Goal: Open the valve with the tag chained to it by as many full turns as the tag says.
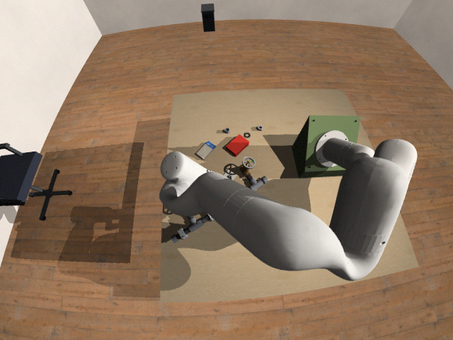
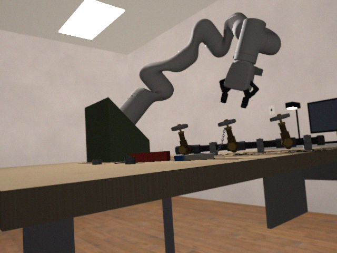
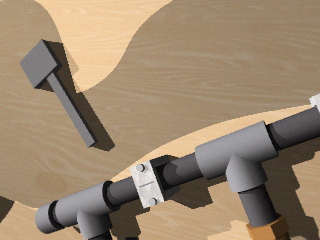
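Note:
Three brass valves with grey handwheels stand in a row on a dark pipe [image 2: 253, 144]. The middle valve [image 2: 227, 123] has a chain [image 2: 221, 138] hanging from it; the tag's number cannot be read. The left valve [image 2: 179, 127] and right valve [image 2: 279, 117] carry no chain. My gripper [image 2: 235, 99] is open and empty, pointing down, well above the pipe, just right of the middle valve. The wrist view looks straight down on the pipe [image 3: 190, 170], a tee fitting [image 3: 235, 155] and a white clamp [image 3: 147, 185]. From above, the arm hides the gripper and two valves; one handwheel shows.
A grey hammer-like tool [image 3: 60, 95] lies beside the pipe. A red box [image 1: 236, 144], a blue-grey booklet [image 1: 205, 149], two nuts [image 1: 225, 129] [image 1: 259, 127] and a washer [image 1: 246, 134] lie beyond the valves. The green arm base [image 1: 327, 144] stands at the right.

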`<move>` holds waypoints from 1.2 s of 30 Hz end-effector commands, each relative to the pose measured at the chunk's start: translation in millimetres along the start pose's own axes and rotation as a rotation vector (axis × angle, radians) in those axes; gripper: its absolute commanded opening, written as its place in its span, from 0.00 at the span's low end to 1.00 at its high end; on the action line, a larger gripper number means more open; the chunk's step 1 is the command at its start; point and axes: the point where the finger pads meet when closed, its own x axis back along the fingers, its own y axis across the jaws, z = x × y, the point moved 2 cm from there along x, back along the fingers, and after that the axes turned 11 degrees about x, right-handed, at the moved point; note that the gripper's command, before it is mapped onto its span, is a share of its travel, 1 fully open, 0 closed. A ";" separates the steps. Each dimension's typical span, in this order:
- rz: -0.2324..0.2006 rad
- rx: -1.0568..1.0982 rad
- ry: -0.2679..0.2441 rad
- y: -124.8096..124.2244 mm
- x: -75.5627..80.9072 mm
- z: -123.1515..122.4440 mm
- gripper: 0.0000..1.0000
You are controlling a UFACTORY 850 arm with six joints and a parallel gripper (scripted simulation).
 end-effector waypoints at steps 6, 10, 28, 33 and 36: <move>-0.119 -0.463 0.046 -20.9 -7.1 -31.0 1.00; -0.159 -0.649 0.075 -30.6 -10.3 -43.5 1.00; -0.307 -1.537 0.258 -87.0 -27.0 -100.1 1.00; -0.322 -1.656 0.287 -96.0 -29.6 -107.0 1.00; -0.324 -1.674 0.292 -97.3 -30.0 -108.0 1.00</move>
